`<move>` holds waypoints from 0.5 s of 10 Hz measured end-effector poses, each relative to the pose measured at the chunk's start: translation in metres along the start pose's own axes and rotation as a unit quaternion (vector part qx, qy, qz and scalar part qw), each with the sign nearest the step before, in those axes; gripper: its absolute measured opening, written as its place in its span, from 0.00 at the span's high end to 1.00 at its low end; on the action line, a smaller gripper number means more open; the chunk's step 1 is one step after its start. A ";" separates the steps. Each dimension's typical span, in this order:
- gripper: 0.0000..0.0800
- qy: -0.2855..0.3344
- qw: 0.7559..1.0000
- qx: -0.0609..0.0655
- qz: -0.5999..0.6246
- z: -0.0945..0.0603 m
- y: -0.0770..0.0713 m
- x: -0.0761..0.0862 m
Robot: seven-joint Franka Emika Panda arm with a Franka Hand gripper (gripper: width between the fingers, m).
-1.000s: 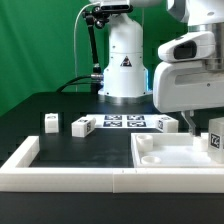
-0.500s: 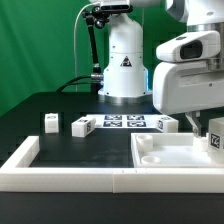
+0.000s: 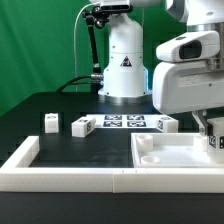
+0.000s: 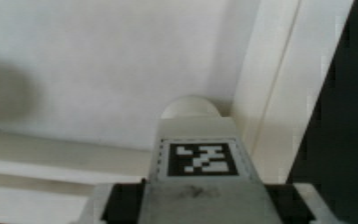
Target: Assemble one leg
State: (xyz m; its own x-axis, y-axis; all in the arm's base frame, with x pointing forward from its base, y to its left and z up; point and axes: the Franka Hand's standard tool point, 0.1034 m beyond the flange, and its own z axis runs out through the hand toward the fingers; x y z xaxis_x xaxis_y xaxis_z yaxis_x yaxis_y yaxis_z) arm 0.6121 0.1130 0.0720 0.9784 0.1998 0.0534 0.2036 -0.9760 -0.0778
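My gripper [image 3: 212, 132] is at the exterior view's right, shut on a leg [image 3: 215, 142], a short white post with a black-and-white tag. It holds the leg upright over the right end of the large flat white panel [image 3: 172, 152]. In the wrist view the leg [image 4: 199, 140] sits between my dark fingers [image 4: 130, 202], its rounded tip pointing at the panel [image 4: 105, 80] beside its raised edge. Three more legs lie on the black table: one [image 3: 50, 122], a second [image 3: 83, 125] and a third [image 3: 166, 124].
The marker board [image 3: 125, 122] lies between the loose legs in front of the robot base [image 3: 124, 70]. A white L-shaped rail [image 3: 22, 160] borders the front left of the table, joining the panel's front edge.
My gripper has closed on the leg. The loose legs and the panel have not moved.
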 end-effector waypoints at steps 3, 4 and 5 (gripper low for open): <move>0.64 0.014 0.982 0.010 0.189 0.001 -0.001 0.000; 0.64 0.016 0.969 0.011 0.247 0.001 -0.003 0.001; 0.64 0.017 0.952 0.011 0.305 0.002 -0.004 0.001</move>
State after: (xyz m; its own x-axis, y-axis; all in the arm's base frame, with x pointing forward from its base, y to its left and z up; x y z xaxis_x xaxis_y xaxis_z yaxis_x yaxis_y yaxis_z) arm 0.6122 0.1169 0.0707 0.9128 -0.4078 0.0239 -0.4019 -0.9069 -0.1263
